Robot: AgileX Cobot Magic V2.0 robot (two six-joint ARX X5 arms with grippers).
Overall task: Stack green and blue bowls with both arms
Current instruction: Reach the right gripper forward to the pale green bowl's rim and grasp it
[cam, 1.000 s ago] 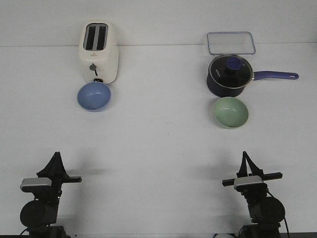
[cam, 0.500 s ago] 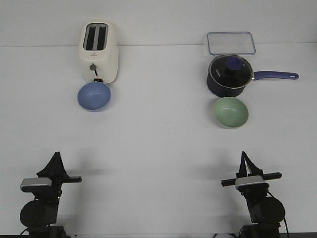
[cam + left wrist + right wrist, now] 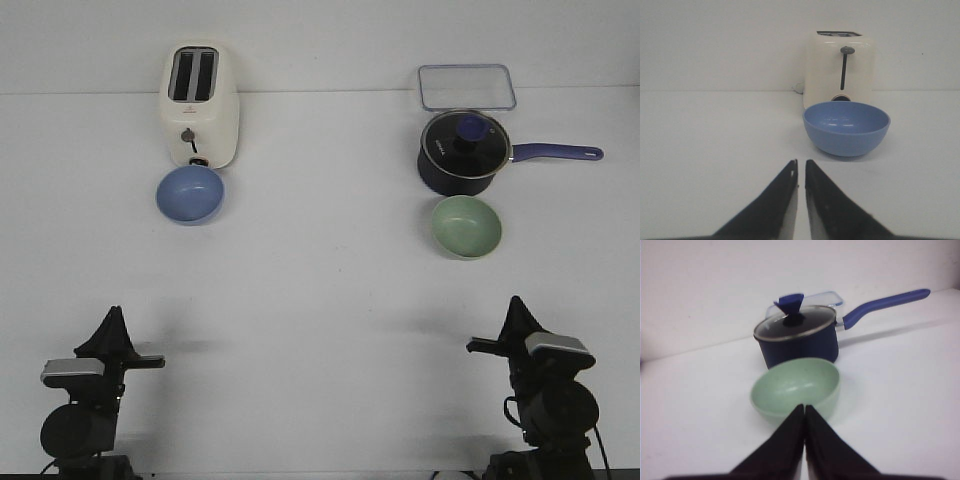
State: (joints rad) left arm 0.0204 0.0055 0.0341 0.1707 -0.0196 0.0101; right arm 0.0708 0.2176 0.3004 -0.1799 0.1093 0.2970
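The periwinkle blue bowl [image 3: 190,193] sits upright on the white table, just in front of the toaster, at the far left. The pale green bowl [image 3: 466,226] sits upright at the far right, just in front of the saucepan. My left gripper [image 3: 113,312] hangs above the table at the near left, far from the blue bowl [image 3: 846,127], which lies ahead and a little right of its tips [image 3: 801,162]. Its jaws are shut but for a thin slit, and empty. My right gripper [image 3: 517,302] is at the near right, shut and empty, its tips [image 3: 805,406] pointing at the green bowl [image 3: 795,385].
A cream toaster [image 3: 200,105] stands behind the blue bowl; it also shows in the left wrist view [image 3: 840,70]. A dark blue saucepan [image 3: 462,152] with a glass lid has its handle pointing right. A clear rectangular container [image 3: 466,86] lies behind it.
My right gripper has shifted to the right and turned, its grey plate now on its right side. The left arm and both bowls have not moved.
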